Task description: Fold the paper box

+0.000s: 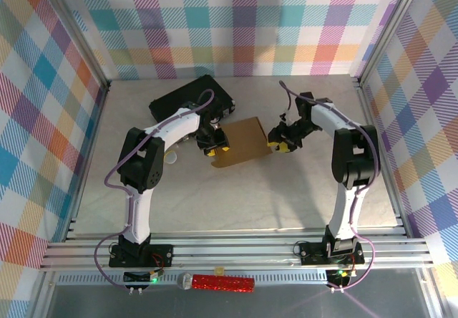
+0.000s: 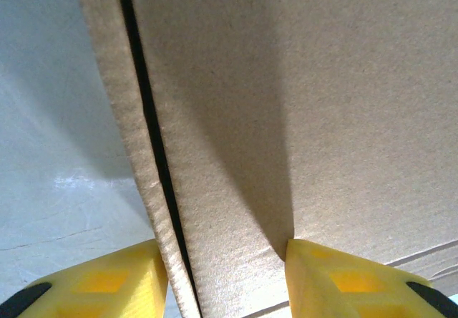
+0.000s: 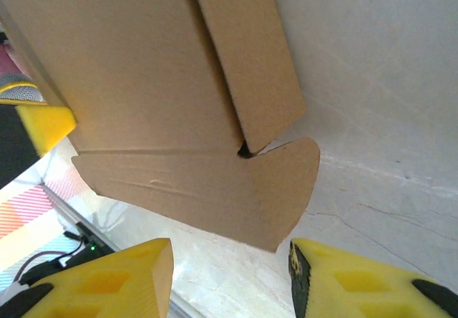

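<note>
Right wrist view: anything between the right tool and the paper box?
Nothing visible. The right tool is open, and the paper box hangs its rounded flap straight ahead of the fingers, with the table showing through the gap.

The box [image 3: 143, 67] is plain brown cardboard, tilted, its broad panel facing us. A narrow flap [image 3: 250, 67] runs down the box's right side, lying close against that panel. Along the box's lower edge a rounded flap [image 3: 215, 189] juts out to the right. Right of the box lies the pale table [image 3: 386, 103]. Just under the rounded flap stands the right gripper [image 3: 229, 278], its yellow fingers [image 3: 107, 278] apart with nothing between them. A third finger [image 3: 43, 124], also yellow, touches the box's left edge. Below the box to the left are a rail [image 3: 71, 210], a cable [image 3: 36, 264] and a green light [image 3: 91, 247].
</note>
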